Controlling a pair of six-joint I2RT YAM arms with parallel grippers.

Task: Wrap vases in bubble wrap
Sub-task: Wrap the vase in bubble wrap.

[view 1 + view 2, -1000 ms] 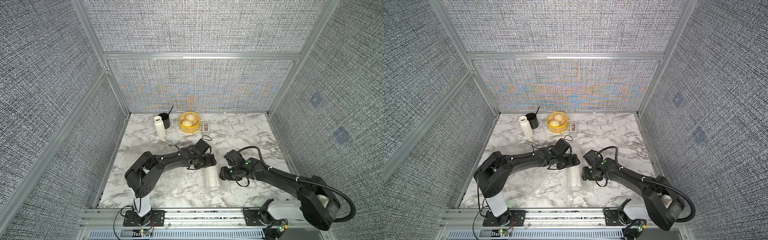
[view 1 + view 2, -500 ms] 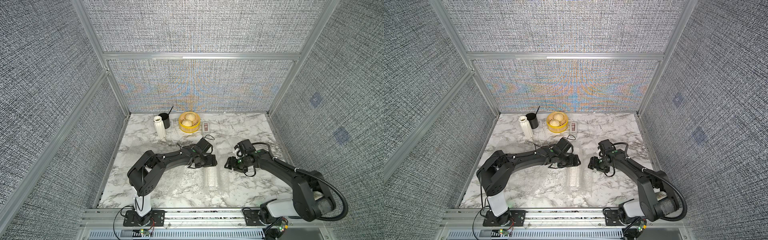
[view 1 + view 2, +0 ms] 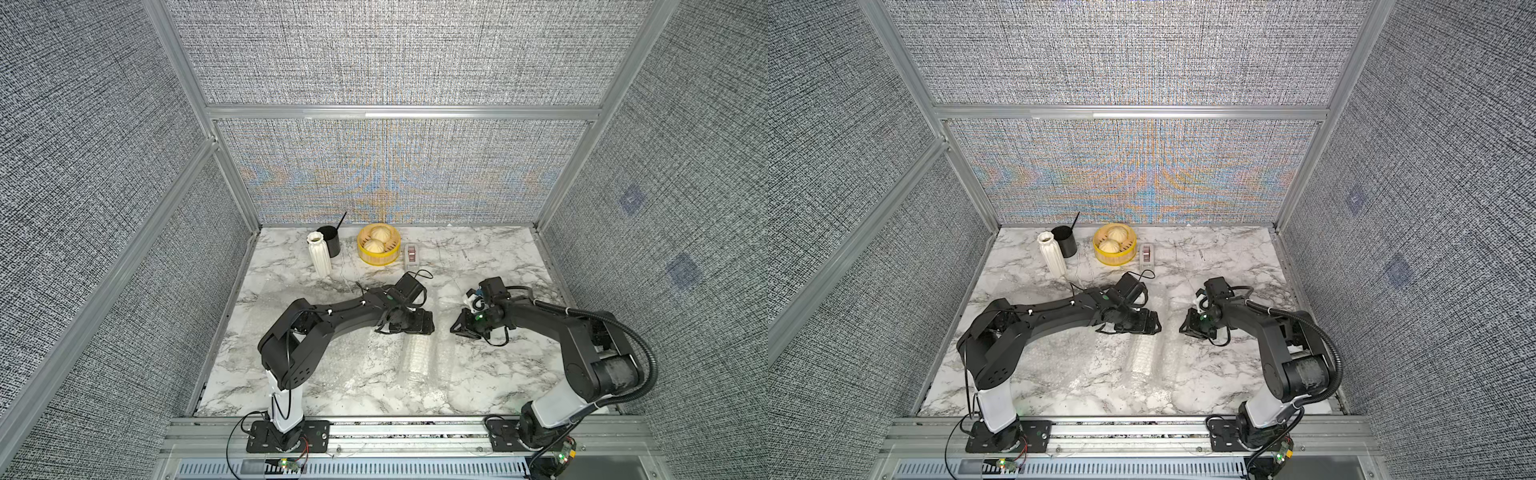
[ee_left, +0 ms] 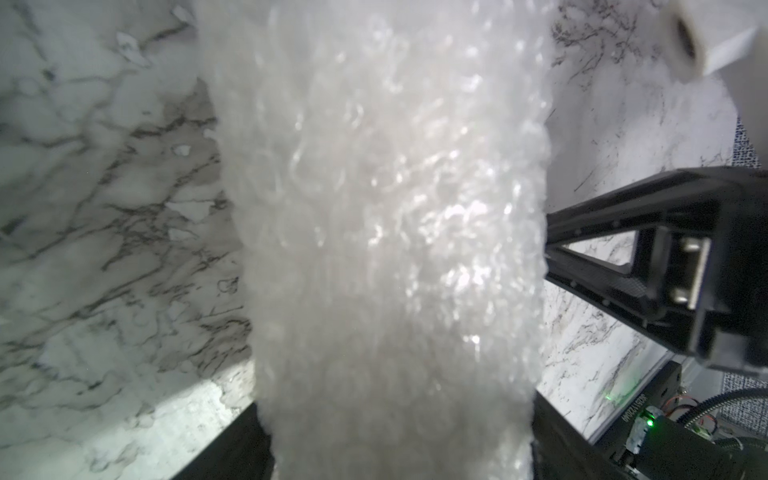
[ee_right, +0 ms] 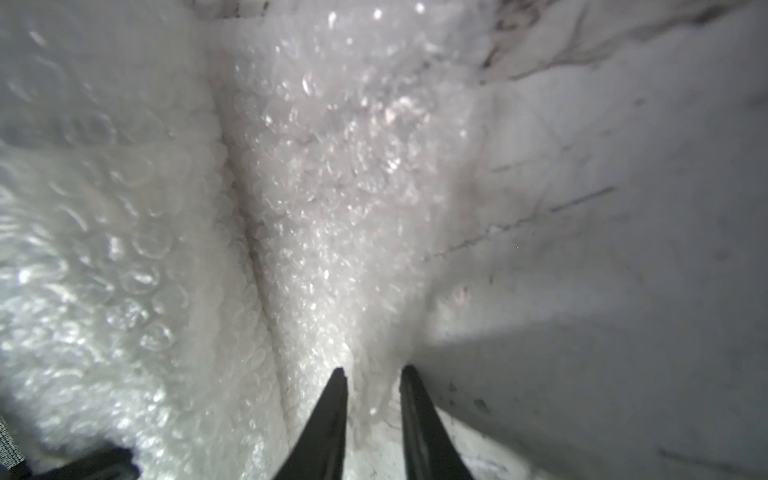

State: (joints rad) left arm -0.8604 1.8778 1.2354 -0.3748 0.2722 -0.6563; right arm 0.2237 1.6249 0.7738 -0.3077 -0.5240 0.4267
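Vases at two different stages, to judge from both top views. Slim vase (image 3: 319, 255) bare and upright near the back edge of the tabletop (image 3: 478, 257), toward the back left corner, just beside a black mug (image 3: 330, 245); yellow steamer basket (image 3: 378, 261) and a small box (image 3: 411, 255) further along the same edge. Wrapped bundle (image 3: 417, 357) lying on its side around the middle, nearer the front edge, presumably with the wider vase rolled inside, though with no ceramic showing through. Left gripper (image 3: 415, 330) low over the bundle's far end; right gripper (image 3: 457, 328) just beside it, at the loose margin of bubble wrap (image 3: 446, 361) trailing off the roll. Faint bubbled sheen toward the left edge, likely a second sheet (image 3: 1054, 357) lying flat.

Left wrist view: bundle (image 4: 390, 249) filling the frame, layers thick enough to hide the contents. Jaws spread wide, one on each side of the roll and seemingly pressed against it, steadying it. A finger of the right gripper just off the roll's flank.

Right wrist view: fingers (image 5: 328, 428) drawn close, a fold of the wrap's edge caught between, so apparently pinching the free margin; roll alongside, bare marble beyond.

Looks roughly half done: one vase rolled, its last flap probably yet to be pulled over and tucked; slim vase untouched, needing a sheet of its own.
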